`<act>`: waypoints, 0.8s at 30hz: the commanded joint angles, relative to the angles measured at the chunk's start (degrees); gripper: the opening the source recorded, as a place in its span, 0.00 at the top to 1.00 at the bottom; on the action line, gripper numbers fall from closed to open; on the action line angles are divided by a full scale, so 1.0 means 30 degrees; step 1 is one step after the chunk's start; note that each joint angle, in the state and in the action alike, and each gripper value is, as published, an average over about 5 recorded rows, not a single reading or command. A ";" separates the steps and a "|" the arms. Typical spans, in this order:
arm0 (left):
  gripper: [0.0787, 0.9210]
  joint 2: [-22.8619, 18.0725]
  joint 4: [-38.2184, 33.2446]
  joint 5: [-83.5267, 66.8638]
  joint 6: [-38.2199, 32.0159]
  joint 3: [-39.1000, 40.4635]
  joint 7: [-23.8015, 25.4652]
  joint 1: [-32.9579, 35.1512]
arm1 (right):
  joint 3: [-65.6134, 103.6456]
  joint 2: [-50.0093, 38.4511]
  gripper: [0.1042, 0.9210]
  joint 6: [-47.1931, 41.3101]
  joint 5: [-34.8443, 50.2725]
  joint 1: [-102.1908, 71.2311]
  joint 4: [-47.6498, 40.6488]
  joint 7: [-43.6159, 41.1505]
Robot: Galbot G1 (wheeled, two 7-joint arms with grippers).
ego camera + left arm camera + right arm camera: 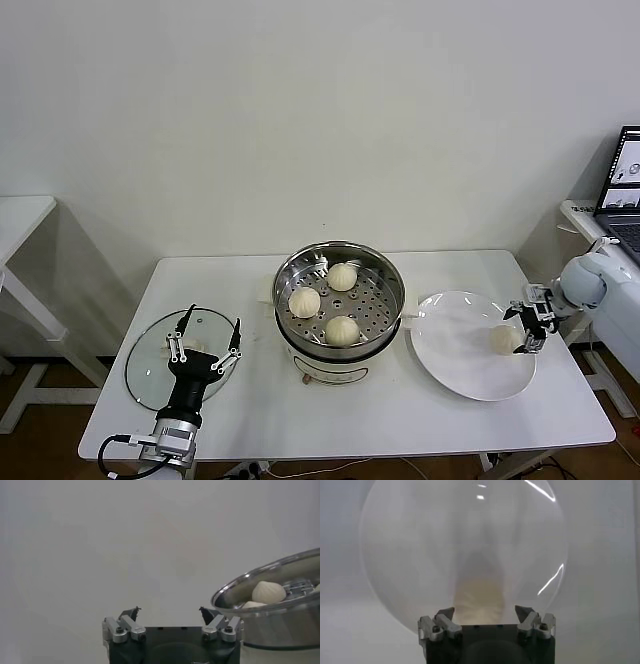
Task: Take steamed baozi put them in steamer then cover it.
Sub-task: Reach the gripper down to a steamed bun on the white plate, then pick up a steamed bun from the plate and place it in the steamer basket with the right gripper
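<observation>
The steamer [385, 272] stands mid-table with three baozi on its perforated tray: one at the back [342, 277], one at the left [304, 302], one at the front [342, 330]. The fourth baozi [504, 339] lies on the white plate [455, 350] at the right. My right gripper [530, 320] is open at the plate's right side, its fingers either side of that baozi, which shows in the right wrist view [479, 600] just ahead of the jaws. My left gripper [205, 338] is open above the glass lid [150, 365]. The steamer also shows in the left wrist view [280, 615].
The white table [450, 420] holds everything. A second table edge [20, 215] is at the far left. A laptop [625, 190] sits on a stand at the far right, close to my right arm.
</observation>
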 commanded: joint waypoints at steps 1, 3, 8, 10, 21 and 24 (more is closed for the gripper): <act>0.12 -0.0022 0.0049 -0.0003 0.0016 -0.0013 0.0006 -0.0019 | 0.0531 0.0673 0.12 0.0083 -0.0622 -0.0552 -0.0687 0.0111; 0.12 -0.0022 0.0057 -0.0003 0.0010 -0.0021 0.0008 -0.0018 | 0.0563 0.0758 0.12 0.0088 -0.0630 -0.0601 -0.0684 0.0124; 0.12 0.0011 0.0065 -0.0007 -0.0008 -0.0078 0.0009 0.0014 | 0.0586 0.0772 0.12 0.0084 -0.0573 -0.0627 -0.0572 0.0128; 0.12 0.0007 0.0051 -0.0007 -0.0010 -0.0079 0.0008 0.0008 | 0.0564 0.0698 0.12 0.0059 -0.0500 -0.0608 -0.0469 0.0095; 0.12 -0.0049 0.0096 0.0024 0.0023 0.0091 0.0002 -0.0065 | 0.0511 0.0146 0.34 0.0030 -0.0137 -0.0454 0.0087 -0.0153; 0.12 -0.0045 0.0090 0.0035 0.0036 0.0116 0.0006 -0.0068 | 0.0270 -0.0236 0.35 -0.0121 0.0412 -0.0180 0.0539 -0.0240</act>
